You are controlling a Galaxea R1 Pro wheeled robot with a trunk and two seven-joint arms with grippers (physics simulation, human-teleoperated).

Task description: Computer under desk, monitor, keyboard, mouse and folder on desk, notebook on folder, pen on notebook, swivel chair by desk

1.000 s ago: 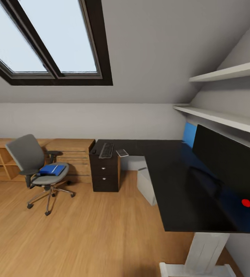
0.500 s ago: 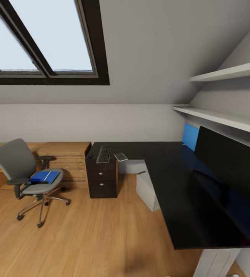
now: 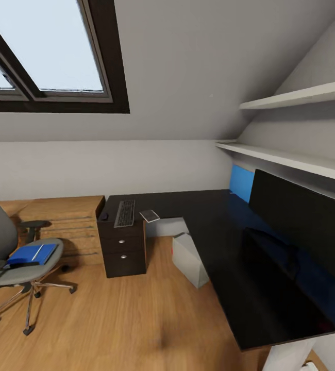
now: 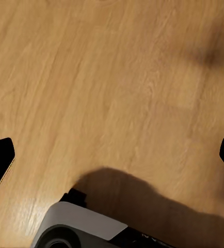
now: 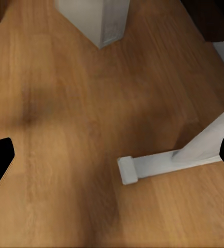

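The black L-shaped desk [image 3: 214, 232] fills the right side of the head view, with the wide black monitor [image 3: 301, 221] on it. At the desk's far end lie the keyboard [image 3: 125, 213], the tiny mouse [image 3: 104, 217] and a small flat rectangle that looks pale grey, the notebook [image 3: 149, 215]. The grey computer [image 3: 188, 257] stands on the floor at the desk's inner corner and also shows as the computer [image 5: 94, 20]. The swivel chair [image 3: 2, 232] at the left edge carries the blue folder [image 3: 31, 254], with a thin white pen [image 3: 38, 251] on it. My left gripper [image 4: 112, 155] and right gripper [image 5: 112, 160] hang open over bare floor.
A light-wood drawer chest [image 3: 64, 226] stands beside the desk's black drawer unit [image 3: 123, 252]. Two white shelves [image 3: 291, 159] and a blue wall panel [image 3: 241, 183] are behind the monitor. The desk's white foot [image 5: 158, 165] lies under my right gripper. My base [image 4: 81, 230] is below the left.
The whole head view has slid left and the room looks a little nearer, so the camera has moved. Chair, folder and desk items keep their places relative to each other.
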